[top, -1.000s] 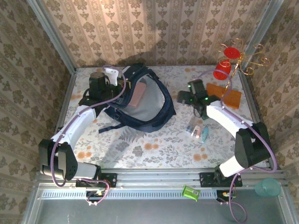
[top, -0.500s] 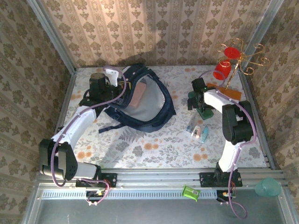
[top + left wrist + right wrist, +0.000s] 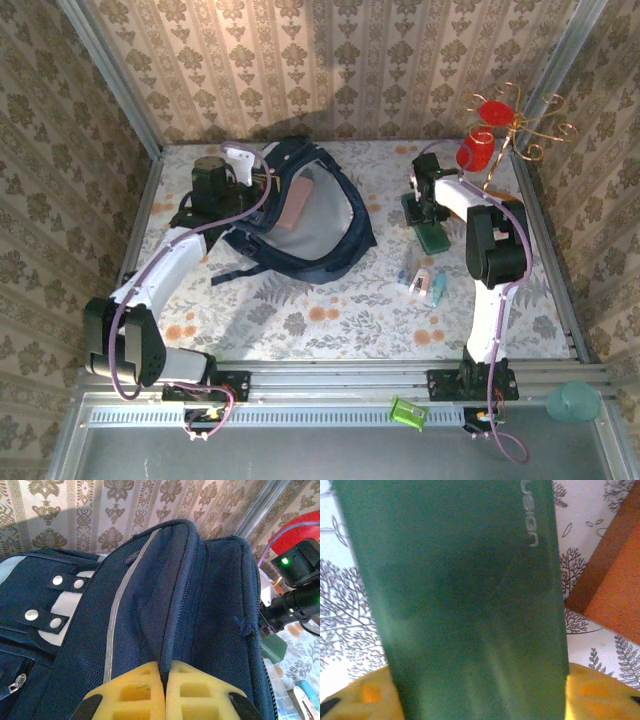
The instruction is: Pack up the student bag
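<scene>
a large dark navy student bag (image 3: 320,225) lies open on the far left part of a floral-print surface (image 3: 330,325). its grey lining faces up and a pink block (image 3: 296,205) rests inside. the left end effector (image 3: 164,690) sits at the bag's far left rim. its foam faces are pressed together, with a fold of navy fabric by the zip edge pinched between them. in the left wrist view, white patches (image 3: 70,602) with metal studs show on the bag's outer face, to the left of the pinch.

the right end effector (image 3: 480,702) is well apart from the bag, on the far right of the surface. its yellow pads (image 3: 365,695) are closing in on both long edges of a flat green case (image 3: 434,234) with pale raised lettering. a strip of bare surface lies between the case and the bag's right rim.

just beside the case, on its right, lies an orange box (image 3: 615,595). behind these, a red cup (image 3: 477,150) sits by a gold wire stand (image 3: 525,125). nearer the arms, a small clear and blue item (image 3: 424,282) lies on the surface, apart from the bag.
</scene>
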Controlling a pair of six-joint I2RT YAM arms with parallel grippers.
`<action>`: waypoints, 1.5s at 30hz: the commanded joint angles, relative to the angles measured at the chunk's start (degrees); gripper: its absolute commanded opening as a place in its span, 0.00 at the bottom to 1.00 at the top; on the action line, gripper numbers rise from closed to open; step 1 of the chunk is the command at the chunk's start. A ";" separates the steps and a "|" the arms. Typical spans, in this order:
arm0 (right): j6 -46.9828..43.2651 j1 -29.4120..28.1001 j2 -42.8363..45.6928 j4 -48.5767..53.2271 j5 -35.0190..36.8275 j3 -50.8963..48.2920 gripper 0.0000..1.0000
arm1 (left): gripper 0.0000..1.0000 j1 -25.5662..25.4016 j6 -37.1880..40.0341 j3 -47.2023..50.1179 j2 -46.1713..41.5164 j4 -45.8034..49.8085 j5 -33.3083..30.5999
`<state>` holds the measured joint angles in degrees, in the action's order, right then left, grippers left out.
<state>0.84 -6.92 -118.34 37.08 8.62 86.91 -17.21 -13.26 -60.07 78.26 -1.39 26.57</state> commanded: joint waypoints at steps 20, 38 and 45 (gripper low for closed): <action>20.99 -10.28 18.05 -6.62 11.20 -8.87 0.87 | 0.00 -2.98 1.34 -0.18 -1.27 -6.52 -2.00; 14.50 -0.41 -1.98 2.97 -1.81 -0.23 0.92 | 0.00 -3.42 2.50 -0.40 -0.48 -5.65 -2.75; 12.55 0.92 -3.80 4.13 -5.82 3.37 0.58 | 0.00 -3.42 3.51 -0.27 -0.95 -4.81 -3.27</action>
<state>14.81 -6.31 -120.73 38.54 5.89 88.90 -20.23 -11.53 -59.40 78.59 -2.57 23.31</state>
